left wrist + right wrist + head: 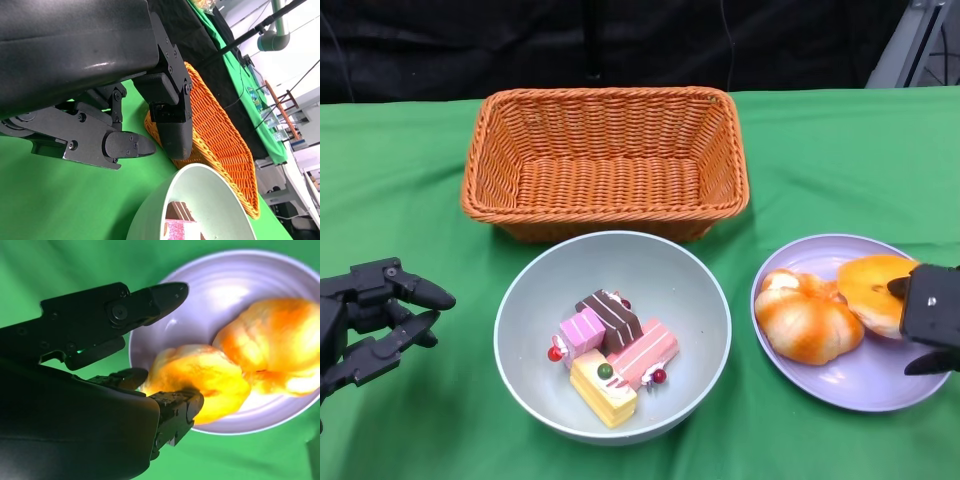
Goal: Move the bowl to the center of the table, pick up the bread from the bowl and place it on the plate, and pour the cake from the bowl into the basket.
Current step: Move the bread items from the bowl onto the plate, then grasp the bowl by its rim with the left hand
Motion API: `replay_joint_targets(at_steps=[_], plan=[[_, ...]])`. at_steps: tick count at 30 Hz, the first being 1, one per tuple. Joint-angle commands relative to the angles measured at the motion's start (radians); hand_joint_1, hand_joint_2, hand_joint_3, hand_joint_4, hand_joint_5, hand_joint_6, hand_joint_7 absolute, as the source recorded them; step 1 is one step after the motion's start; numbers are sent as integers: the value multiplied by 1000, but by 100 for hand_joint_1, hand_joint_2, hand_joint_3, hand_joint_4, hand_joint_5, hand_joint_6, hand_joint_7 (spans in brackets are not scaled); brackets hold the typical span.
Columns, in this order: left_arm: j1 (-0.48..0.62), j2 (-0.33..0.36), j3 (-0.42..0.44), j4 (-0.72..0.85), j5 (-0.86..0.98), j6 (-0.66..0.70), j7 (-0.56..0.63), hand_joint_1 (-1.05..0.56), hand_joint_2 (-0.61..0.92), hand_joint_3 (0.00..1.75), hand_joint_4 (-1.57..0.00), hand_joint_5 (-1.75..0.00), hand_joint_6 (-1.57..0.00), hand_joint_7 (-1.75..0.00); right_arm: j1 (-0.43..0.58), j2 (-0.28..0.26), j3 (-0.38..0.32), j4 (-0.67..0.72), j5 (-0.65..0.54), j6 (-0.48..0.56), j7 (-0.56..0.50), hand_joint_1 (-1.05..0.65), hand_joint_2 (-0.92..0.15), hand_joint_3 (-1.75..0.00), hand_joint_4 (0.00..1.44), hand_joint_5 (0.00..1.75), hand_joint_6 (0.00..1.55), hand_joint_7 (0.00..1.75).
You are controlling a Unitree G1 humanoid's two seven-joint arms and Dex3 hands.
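Fingers of the right hand (165,385) are spread open beside one bread (200,382) on the plate (200,300). The left hand (370,320) hovers nearly shut, holding nothing, beside the bowl (525,290).

Orange woven basket (605,160), lilac plate (865,385), green cloth (400,200)

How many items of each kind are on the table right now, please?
Basket: 1
Bowl: 1
Plate: 1
Breads on the plate: 2, one and another
Cake pieces in the bowl: 4: brown, small pink, long pink, yellow
Total: 9
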Motion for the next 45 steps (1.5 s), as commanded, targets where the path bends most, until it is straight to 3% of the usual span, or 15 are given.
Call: replay_joint_targets(at_steps=[1, 6, 11, 20, 25, 30, 34, 35, 38, 41, 45], plan=[[-1, 10, 7, -3, -15, 1, 15, -7, 92, 30, -82, -122, -87, -87, -20, -32, 0, -34, 14, 15, 32, -95, -92, -24, 18, 0, 16, 0], [0, 14, 3, 1, -4, -8, 22, -6, 92, 31, -81, -123, -86, -87, 4, -36, -19, -70, 20, -28, -7, -102, -92, -59, 27, 4, 25, 3], [1, 14, 3, -1, -4, -13, 21, -7, 92, 31, -81, -122, -86, -87, 47, 3, -73, -129, 33, -19, -125, -99, -92, -70, 40, 7, 37, 5], [-6, 11, 6, 8, -10, -4, 20, -6, 92, 29, -82, -122, -86, -88, 33, -91, -50, -332, 8, 185, 37, -92, -92, -64, 38, 2, 37, 1], [-8, 12, 7, 12, -15, -2, 15, -6, 92, 30, -81, -122, -86, -88, 49, -112, -38, -369, 8, 200, 66, -90, -92, -56, 43, 3, 40, 1], [-6, 16, 7, 14, -11, -17, 16, -7, 92, 30, -82, -122, -86, -87, 68, -100, -52, -383, 18, 182, 42, -90, -92, -52, 47, 4, 42, 2], [-3, 16, 6, 9, -8, -18, 19, -7, 92, 30, -81, -122, -86, -87, 109, -25, -125, -392, 79, 115, -72, -84, -92, -39, 60, 7, 49, 3], [-3, 16, 6, 8, -6, -18, 21, -7, 92, 30, -82, -122, -86, -87, 125, 20, -160, -398, 125, 79, -117, -80, -92, -36, 61, 7, 51, 3], [-4, 13, 7, 12, -11, -19, 18, -7, 92, 30, -82, -123, -86, -87, 168, 157, -250, -403, 276, -41, -228, -49, -92, -20, 70, 8, 62, 6], [-5, 12, 8, 12, -15, -10, 17, -6, 92, 30, -82, -124, -87, -87, 208, 267, -285, -405, 392, -139, -297, -17, -92, -16, 87, 15, 80, 12], [-5, 13, 8, 11, -13, -8, 18, -6, 92, 30, -82, -124, -87, -87, 222, 288, -289, -394, 431, -190, -318, -7, -92, -18, 93, 18, 87, 14]])
